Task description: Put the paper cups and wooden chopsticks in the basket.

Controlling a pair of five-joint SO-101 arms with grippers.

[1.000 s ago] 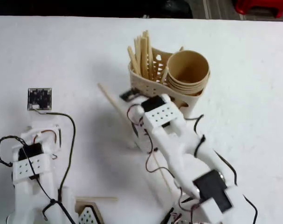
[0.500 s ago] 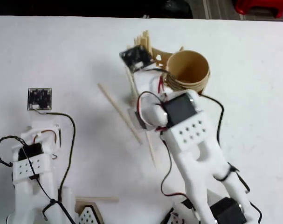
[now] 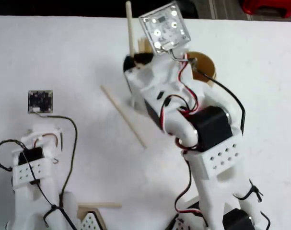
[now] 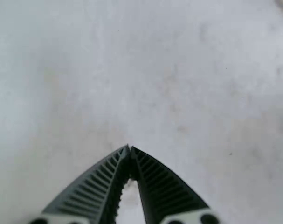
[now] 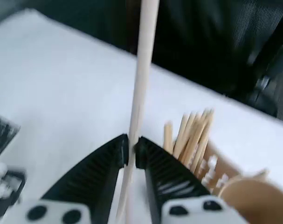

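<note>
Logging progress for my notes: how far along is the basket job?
Done: paper cups and a chopstick bunch sit in the basket. In hand: the right gripper clamps a raised chopstick. Remaining: a loose chopstick on the table, another stick beside the left arm.

From above, the right arm [image 3: 203, 129] covers nearly all of the basket [image 5: 210, 169], leaving just a sliver of the paper cups [image 3: 206, 63]. The raised chopstick [image 5: 143, 70] runs out of the right wrist view at both top and bottom.
</note>
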